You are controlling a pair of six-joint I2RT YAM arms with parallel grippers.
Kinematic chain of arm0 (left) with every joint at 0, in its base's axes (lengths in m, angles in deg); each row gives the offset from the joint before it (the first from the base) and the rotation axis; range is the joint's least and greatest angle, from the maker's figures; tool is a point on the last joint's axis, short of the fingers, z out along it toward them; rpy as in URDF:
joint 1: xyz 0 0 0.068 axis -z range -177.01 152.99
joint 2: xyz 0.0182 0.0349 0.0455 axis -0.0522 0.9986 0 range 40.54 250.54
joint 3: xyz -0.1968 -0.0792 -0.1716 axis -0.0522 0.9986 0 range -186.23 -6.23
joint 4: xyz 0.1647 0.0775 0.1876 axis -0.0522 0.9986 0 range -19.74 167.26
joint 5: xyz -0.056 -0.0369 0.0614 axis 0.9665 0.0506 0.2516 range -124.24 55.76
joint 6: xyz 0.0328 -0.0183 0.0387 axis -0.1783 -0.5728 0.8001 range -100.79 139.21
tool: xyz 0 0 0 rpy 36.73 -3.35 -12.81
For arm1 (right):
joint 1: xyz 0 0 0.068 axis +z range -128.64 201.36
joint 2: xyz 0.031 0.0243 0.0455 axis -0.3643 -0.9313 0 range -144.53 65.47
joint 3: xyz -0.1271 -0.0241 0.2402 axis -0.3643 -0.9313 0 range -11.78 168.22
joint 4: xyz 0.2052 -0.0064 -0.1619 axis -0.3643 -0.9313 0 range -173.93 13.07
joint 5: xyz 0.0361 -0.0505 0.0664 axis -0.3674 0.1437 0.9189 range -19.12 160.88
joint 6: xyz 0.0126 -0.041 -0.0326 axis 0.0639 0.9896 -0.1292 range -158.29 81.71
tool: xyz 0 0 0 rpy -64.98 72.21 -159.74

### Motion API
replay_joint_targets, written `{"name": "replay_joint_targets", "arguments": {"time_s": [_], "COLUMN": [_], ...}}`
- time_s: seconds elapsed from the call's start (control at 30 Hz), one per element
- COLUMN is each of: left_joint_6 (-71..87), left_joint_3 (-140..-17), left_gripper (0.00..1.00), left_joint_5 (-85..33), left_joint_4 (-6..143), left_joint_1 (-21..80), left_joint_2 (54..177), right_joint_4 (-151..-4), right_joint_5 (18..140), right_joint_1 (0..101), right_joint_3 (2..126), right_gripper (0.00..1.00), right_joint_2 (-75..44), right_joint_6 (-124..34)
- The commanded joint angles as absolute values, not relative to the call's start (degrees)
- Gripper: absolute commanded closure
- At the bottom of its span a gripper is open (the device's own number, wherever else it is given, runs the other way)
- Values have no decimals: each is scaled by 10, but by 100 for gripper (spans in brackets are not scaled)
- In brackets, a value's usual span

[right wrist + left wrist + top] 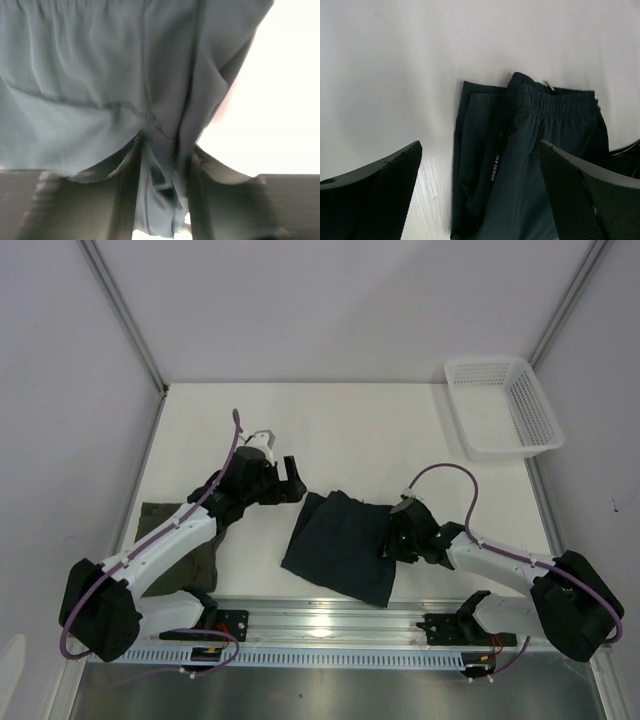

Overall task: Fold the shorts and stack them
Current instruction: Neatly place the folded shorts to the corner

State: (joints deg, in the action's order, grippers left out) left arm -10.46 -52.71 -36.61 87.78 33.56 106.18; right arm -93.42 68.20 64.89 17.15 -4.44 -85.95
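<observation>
Nearest the overhead camera, a metal rail (330, 625) carries both arm bases along the table's (350, 430) near edge. Beyond it, the dark navy-teal shorts (335, 545) lie roughly flat mid-table, one corner close to the rail. The olive-green shorts (160, 520) lie at the left edge, partly hidden under the left arm (170, 540) and well apart from the navy pair. A white mesh basket (503, 405) sits in the far right corner, with bare tabletop between it and both arms. The left gripper (293, 483) hovers just beside the navy pair's upper left corner. The right gripper (392, 540) is at its right edge.

From the left wrist, both fingers (375, 195) are spread wide with nothing between them. The navy shorts (530, 150) lie ahead, waistband (555, 102) at the far end, white table all around.

From the right wrist, the gripper (162, 170) is opening around a bunched fold of the navy cloth (100, 90). The cloth fills most of the view, with white table to the right.
</observation>
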Motion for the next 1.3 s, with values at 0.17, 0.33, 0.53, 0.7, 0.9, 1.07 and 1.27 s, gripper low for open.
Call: {"name": "replay_joint_targets", "arguments": {"time_s": [0.17, 0.33, 0.53, 0.7, 0.9, 1.07, 1.27], "left_joint_6": [-79, -95, -87, -83, -88, -100, -110], "left_joint_3": [-459, -411, -381, -381, -393, -403, -401], "left_gripper": [1, 1, 1, 1, 3, 17, 43], "left_joint_5": [-226, -193, -190, -175, -166, -200, -216], "left_joint_4": [739, 705, 705, 683, 668, 694, 683], "left_joint_1": [332, 332, 332, 333, 332, 332, 333], "left_joint_2": [1099, 1073, 1079, 1129, 1185, 1235, 1253], "right_joint_4": [-923, -910, -880, -852, -853, -849, -833], "right_joint_5": [797, 820, 849, 851, 846, 837, 831], "right_joint_1": [541, 524, 512, 515, 526, 532, 548], "right_joint_3": [158, 150, 111, 74, 72, 78, 77], "right_gripper": [29, 22, 24, 29, 32, 38, 44], "right_joint_2": [-19, -13, -6, 23, 19, 3, -13], "right_joint_6": [-753, -751, -773, -800, -797, -798, -805]}}
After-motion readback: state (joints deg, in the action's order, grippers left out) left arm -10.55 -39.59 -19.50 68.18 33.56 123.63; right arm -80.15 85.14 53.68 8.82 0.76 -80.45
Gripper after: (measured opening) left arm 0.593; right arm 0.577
